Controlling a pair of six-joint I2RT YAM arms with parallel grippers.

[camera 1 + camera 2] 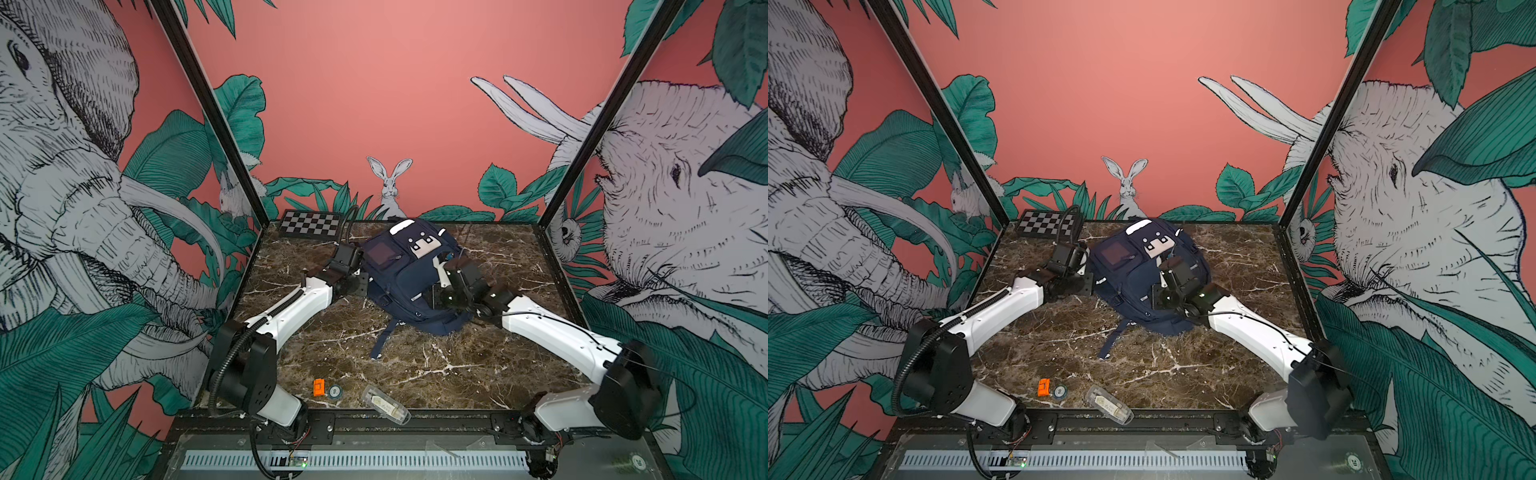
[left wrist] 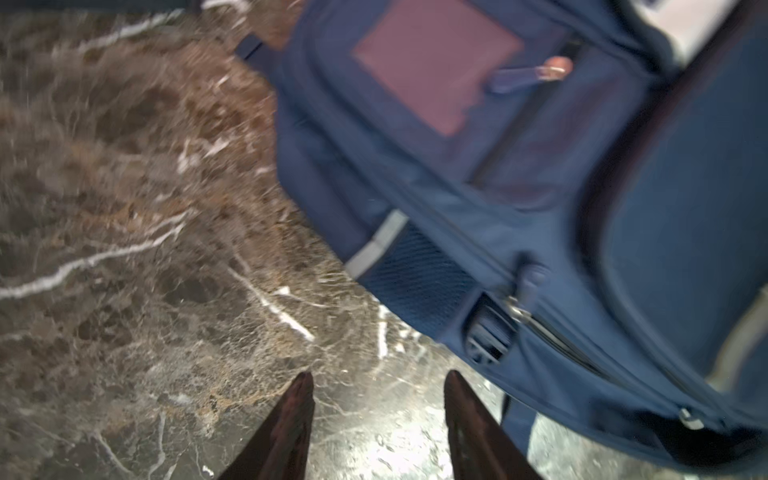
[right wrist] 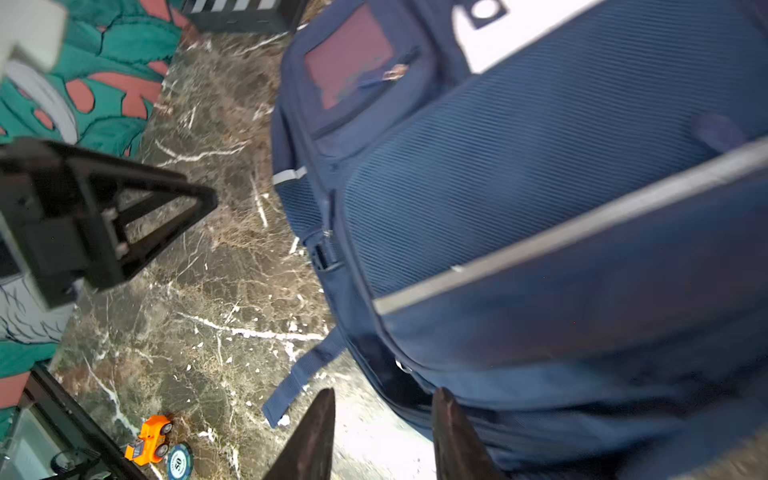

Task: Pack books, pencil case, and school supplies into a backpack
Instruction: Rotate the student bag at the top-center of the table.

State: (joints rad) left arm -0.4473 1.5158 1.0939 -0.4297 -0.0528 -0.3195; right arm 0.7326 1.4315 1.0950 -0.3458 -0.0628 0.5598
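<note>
One backpack (image 1: 409, 274), contents hidden from you. Your left pincer (image 2: 378, 376): spread, empty, beside it over the counter (image 1: 415, 374). Your right pincer (image 3: 384, 392): spread, empty, over its edge.

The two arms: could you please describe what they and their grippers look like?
Both arms have glossy white shells and bulky black joint housings. The left arm carries a ribbed black conduit; the right arm has a thin black cable. The left gripper and right gripper each have two dark, tapering fingers.
</note>
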